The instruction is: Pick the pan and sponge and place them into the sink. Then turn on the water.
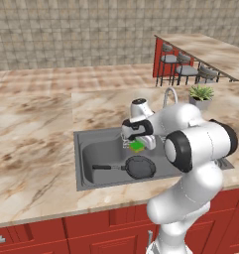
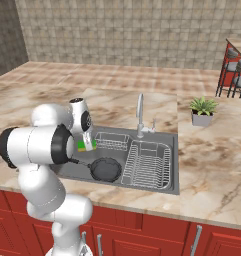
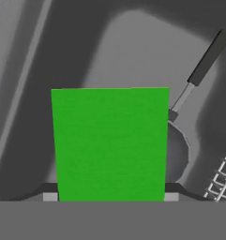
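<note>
- Even, bright rendered light is falling across the table point(image 1: 36, 149), with no glare showing.
- Soft shadow is darkening the sink point(image 1: 98, 151) walls.
- Base views are looking slightly soft; hand view is blurring toward 12 o'clock.

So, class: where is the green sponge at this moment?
The sponge is held in the hand above the sink, just beyond the pan lying in the basin; the hand view shows it between the fingertips.
</note>
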